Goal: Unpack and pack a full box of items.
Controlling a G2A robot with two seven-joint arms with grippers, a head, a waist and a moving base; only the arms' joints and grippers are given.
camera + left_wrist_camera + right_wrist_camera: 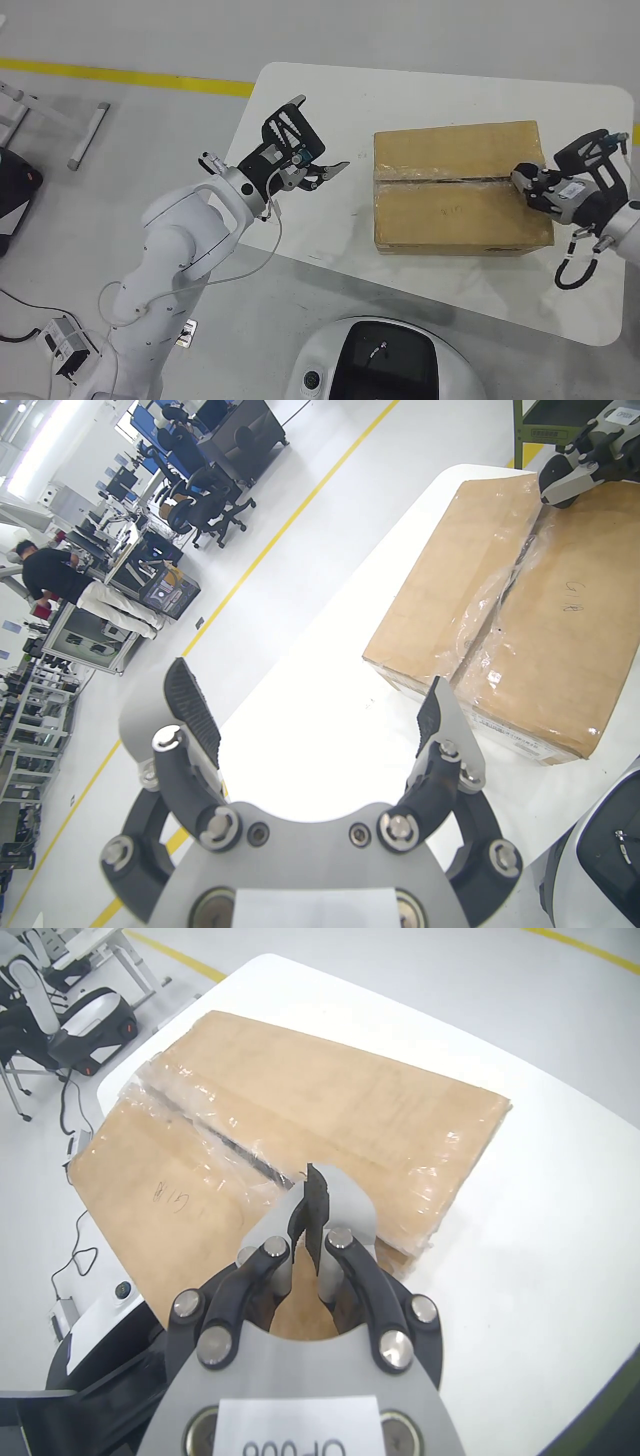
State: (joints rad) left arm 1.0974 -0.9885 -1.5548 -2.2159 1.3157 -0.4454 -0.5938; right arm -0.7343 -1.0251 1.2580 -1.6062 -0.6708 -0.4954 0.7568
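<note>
I have the left gripper hanging over the white table with its two ribbed fingers spread wide and nothing between them. From its wrist camera, the cardboard box lies ahead of the open fingers and off to one side, well apart from them, with bare tabletop in between.

The box sits flat on the table between my two arms. Both top flaps are down, and crinkled clear tape runs along the centre seam. One flap carries a handwritten mark.

The right gripper is at the box's opposite end. Its fingers are closed against each other, and the tips rest on the box top at the end of the seam nearest that arm. In its wrist view the closed tips point along the taped seam, with the box stretching away beyond them. They touch or nearly touch the tape there. I cannot tell whether they pinch any of it.

In the left wrist view, the right gripper appears at the far end of the seam, down on the cardboard.
</note>
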